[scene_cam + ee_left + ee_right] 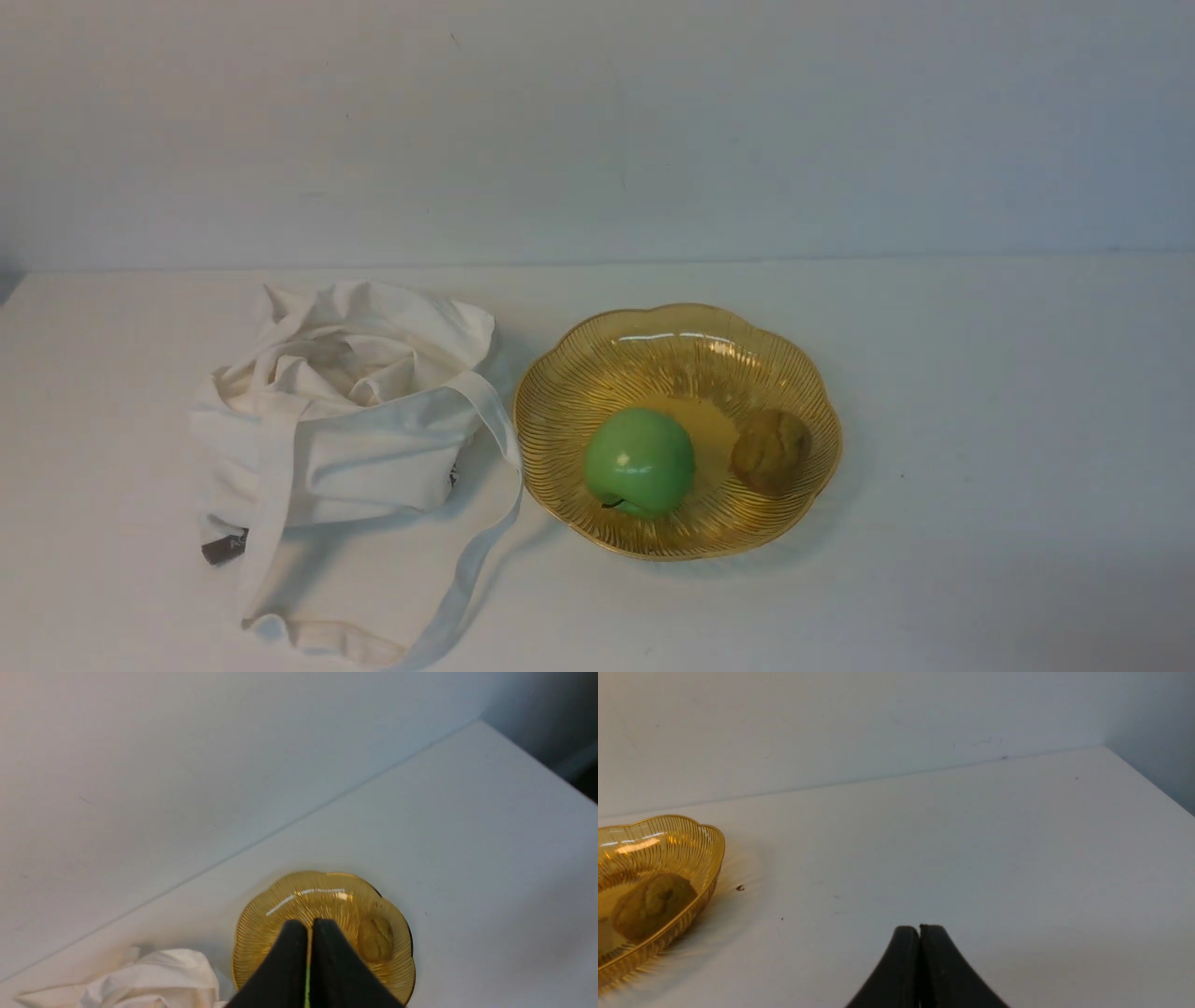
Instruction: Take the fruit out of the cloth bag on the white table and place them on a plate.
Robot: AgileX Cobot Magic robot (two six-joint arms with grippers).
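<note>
Bench [980, 420]: plain white, with a pale wall [597, 121] at the far edge.

Plate [653, 355]: amber glass with a ribbed, scalloped rim, near mid-bench. The fruit [771, 451] lay inside on the right, dull yellow-brown, resting against the sloping side. The apple [640, 462], green and glossy, sat in the same plate to the fruit's left. The two were close but apart.

Bag [345, 420]: off-white cloth, crumpled in a heap left of the plate. One strap [495, 420] looped out close by the plate's left rim. A dark tag [222, 549] showed at its near-left corner.

The left pincer [310, 926] was closed to a hairline slit and gripped nothing. Its camera looked onto the plate, with a green sliver showing through the slit.

The right pincer [919, 929] had its tips pressed together and was empty, over bare bench right of the plate.
</note>
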